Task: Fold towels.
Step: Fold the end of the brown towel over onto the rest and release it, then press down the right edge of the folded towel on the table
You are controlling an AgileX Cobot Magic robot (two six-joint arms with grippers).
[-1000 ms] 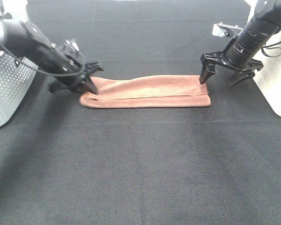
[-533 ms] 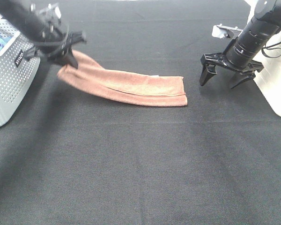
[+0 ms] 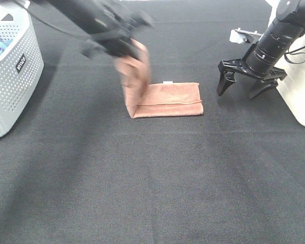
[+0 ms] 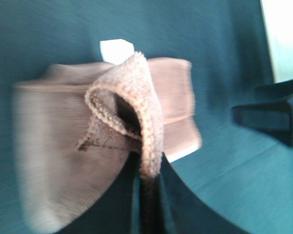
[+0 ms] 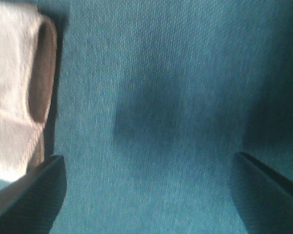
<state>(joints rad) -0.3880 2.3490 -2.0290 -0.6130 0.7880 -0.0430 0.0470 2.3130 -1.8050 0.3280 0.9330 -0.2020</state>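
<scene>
Left gripper [image 3: 127, 47] is closed on one end of the towel [image 3: 168, 99], holding it raised above the counter [image 3: 142, 178]. The other half lies flat at mid-counter, white tag [image 3: 168, 82] on its far edge. The view is motion-blurred at the grasp. Right gripper [image 3: 238, 89] is spread wide and empty, poised just beside the towel's flat end without touching it. Basket [image 3: 20, 86] is well off to the left. Risks: nothing pins the flat half, so a pull could drag it. The left wrist view shows the layers curling apart at the pinch, so one could slip free. The raised end may land skewed, with edges mismatched.
</scene>
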